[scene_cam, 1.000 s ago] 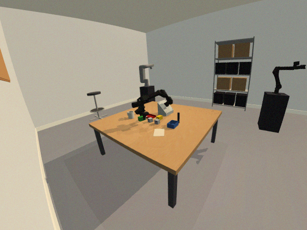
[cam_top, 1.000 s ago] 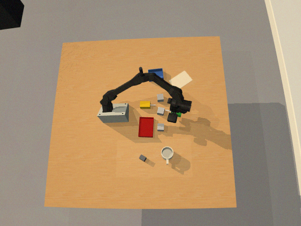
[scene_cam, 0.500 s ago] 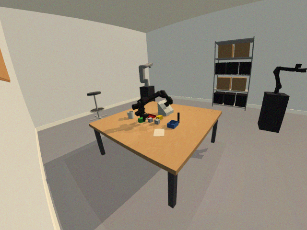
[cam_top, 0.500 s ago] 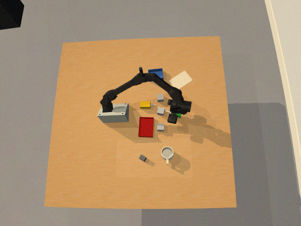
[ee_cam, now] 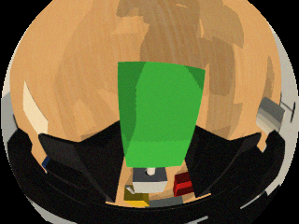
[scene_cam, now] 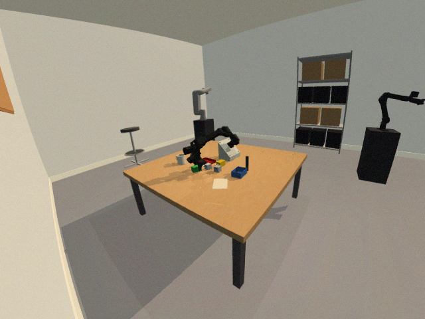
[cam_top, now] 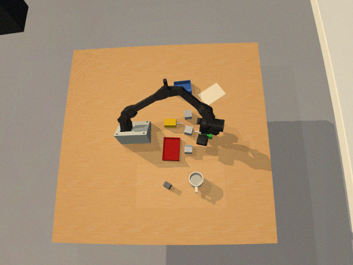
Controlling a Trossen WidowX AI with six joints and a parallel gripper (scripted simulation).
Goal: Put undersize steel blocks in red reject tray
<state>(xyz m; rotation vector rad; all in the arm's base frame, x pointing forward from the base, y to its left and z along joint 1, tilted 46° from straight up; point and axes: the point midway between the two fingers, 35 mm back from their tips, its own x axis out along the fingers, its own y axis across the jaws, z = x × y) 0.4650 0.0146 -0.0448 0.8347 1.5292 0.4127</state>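
While block sits ahead, pincer [cam_top: 206, 137] [scene_cam: 198, 168] [ee_cam: 152, 121], half open, grips green gauge [cam_top: 210, 136] [scene_cam: 195, 168] [ee_cam: 163, 107].

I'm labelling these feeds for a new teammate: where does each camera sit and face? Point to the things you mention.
Top: above the table [cam_top: 108, 205], facing down; whole arm shows.
Exterior: beyond a table corner, off to one side, looking across the room; arm shows.
Wrist: on the arm, looking past the claw's dark fingers.
Shared by exterior and wrist: green gauge [scene_cam: 195, 168] [ee_cam: 163, 107].

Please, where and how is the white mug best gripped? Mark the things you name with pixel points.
Probably by the rim of the white mug [cam_top: 199, 174] [scene_cam: 180, 159], from straight above, one finger inside and one outside: it stands upright, its mouth is open, and the handle sticks out sideways.
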